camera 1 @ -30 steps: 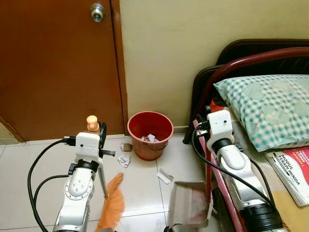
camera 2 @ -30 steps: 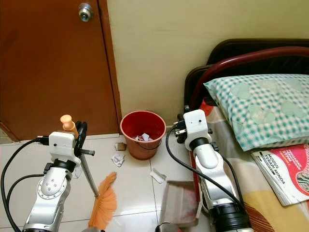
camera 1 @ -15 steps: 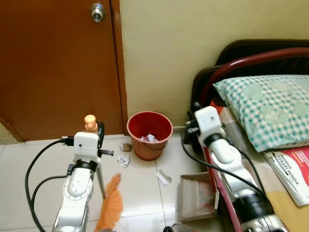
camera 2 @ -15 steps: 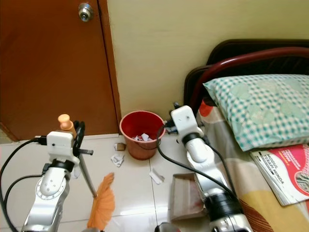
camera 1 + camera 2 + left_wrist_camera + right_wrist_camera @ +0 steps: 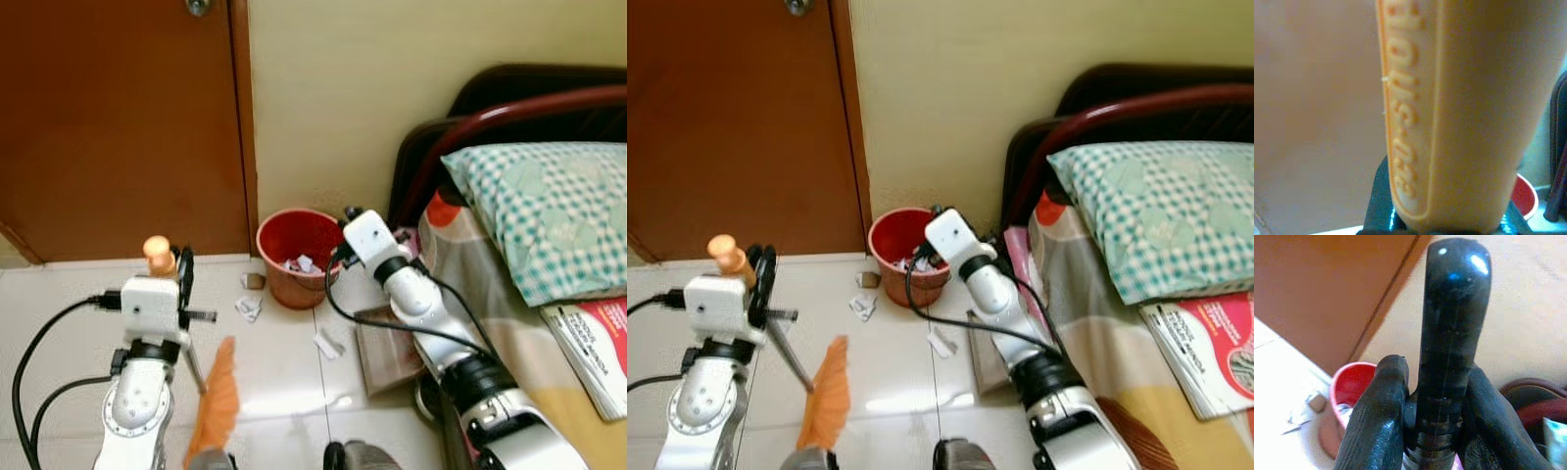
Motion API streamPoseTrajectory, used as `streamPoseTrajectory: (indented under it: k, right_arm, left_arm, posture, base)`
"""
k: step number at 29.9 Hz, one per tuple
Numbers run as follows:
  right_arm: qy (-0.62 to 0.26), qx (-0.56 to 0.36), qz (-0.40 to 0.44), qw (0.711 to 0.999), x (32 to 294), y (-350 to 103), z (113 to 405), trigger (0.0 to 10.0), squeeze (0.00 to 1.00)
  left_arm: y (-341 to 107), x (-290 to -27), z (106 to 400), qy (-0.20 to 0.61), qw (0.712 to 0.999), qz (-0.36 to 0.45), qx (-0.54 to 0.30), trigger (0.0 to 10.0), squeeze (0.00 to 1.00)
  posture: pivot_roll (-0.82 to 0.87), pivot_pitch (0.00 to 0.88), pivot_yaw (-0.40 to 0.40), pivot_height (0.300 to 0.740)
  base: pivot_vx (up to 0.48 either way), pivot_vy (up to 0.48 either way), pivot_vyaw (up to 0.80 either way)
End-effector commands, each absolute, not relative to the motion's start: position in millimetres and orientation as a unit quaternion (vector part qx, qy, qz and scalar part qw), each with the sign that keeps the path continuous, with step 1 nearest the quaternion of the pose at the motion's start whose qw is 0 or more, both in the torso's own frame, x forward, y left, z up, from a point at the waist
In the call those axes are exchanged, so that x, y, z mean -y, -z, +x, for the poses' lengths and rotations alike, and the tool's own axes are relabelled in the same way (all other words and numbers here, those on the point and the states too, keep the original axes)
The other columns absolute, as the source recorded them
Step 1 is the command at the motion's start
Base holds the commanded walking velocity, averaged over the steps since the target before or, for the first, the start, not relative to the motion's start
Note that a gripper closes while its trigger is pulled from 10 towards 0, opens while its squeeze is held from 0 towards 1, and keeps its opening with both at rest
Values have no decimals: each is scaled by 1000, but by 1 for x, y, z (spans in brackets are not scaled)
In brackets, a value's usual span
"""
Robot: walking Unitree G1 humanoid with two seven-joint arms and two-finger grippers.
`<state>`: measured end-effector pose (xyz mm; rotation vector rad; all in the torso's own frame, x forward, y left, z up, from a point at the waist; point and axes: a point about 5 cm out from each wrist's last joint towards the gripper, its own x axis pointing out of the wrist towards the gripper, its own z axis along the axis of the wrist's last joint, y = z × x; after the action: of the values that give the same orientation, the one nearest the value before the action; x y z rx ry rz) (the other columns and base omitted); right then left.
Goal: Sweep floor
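Note:
My left gripper [image 5: 176,277] is shut on the orange handle [image 5: 1459,112] of a broom. Its orange bristles [image 5: 217,392] hang just above the white tiles in front of me. My right gripper [image 5: 1432,369] is shut on the black handle [image 5: 1449,333] of a grey dustpan [image 5: 384,338]. The pan stands tilted on the floor beside the bed. That wrist reaches close to the rim of a red bin [image 5: 292,264] holding paper scraps. More paper scraps [image 5: 250,308] and another piece [image 5: 328,343] lie on the tiles near the bin.
A brown door [image 5: 118,127] is shut at the left, with a yellow wall behind the bin. At the right stands a bed with a dark red frame [image 5: 431,166], a checked pillow [image 5: 549,215] and a magazine [image 5: 598,343]. Black cables trail from both arms.
My right arm swung left toward the red bin, taking the dustpan with it and tilting it up. The camera dipped a little. The left arm and broom barely shifted.

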<state>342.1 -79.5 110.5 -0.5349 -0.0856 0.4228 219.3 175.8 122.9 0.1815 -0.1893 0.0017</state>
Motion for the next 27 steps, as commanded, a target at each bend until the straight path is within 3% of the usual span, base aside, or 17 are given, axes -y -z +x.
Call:
streamPoseTrajectory:
  k: [1, 7, 14, 24, 27]
  right_arm:
    - [-223, 54, -266, 936, 66, -112, 345, 10000, 0]
    - [-272, 60, -241, 930, 35, -108, 336, 10000, 0]
    - [-326, 72, -191, 923, 20, -109, 322, 10000, 0]
    - [-372, 54, -165, 912, 36, -108, 312, 10000, 0]
    - [-386, 13, -192, 902, 59, -101, 308, 10000, 0]
  left_arm:
    - [-115, -179, 214, -8, 995, 87, 52, 10000, 0]
    - [-119, -184, 211, -16, 994, 96, 45, 10000, 0]
    - [-126, -201, 224, -35, 991, 117, 57, 10000, 0]
    - [-121, -218, 234, -73, 986, 141, 53, 10000, 0]
    - [-119, -221, 241, -74, 985, 142, 56, 10000, 0]
  posture:
    - [138, 253, -71, 740]
    - [145, 271, -68, 740]
    - [130, 272, -66, 740]
    - [94, 229, -63, 740]
    - [82, 201, -67, 740]
  base:
    - [0, 0, 0]
    - [0, 0, 0]
    - [0, 0, 0]
    - [0, 0, 0]
    - [0, 0, 0]
